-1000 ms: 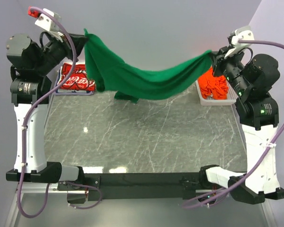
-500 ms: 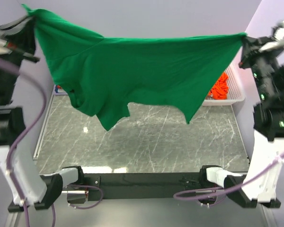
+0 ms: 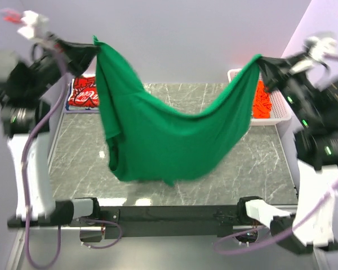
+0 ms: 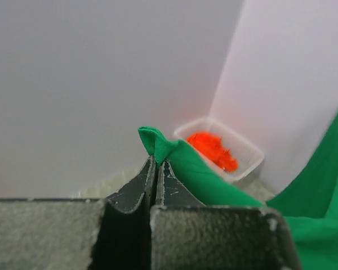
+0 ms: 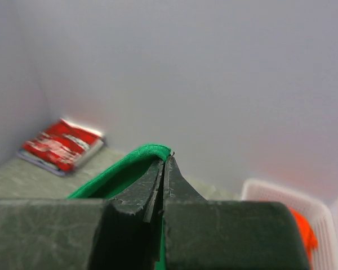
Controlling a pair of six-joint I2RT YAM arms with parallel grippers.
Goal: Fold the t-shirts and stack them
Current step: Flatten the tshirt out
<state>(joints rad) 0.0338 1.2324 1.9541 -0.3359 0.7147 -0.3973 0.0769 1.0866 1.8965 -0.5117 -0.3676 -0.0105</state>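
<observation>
Jaws both pinching green t-shirt (image 3: 163, 140), orange t-shirt (image 3: 261, 102) in basket (image 3: 276, 110)

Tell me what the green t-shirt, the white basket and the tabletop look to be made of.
The green t-shirt: soft matte cloth, likely cotton; it sags and drapes in folds. The white basket: probably plastic, judging by its thin moulded mesh walls. The tabletop: polished grey marble or a marble-look laminate; white veins and bright glare spots.

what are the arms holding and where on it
The green shirt: the left end effector pinches one edge, the right end effector the opposite edge.
</observation>
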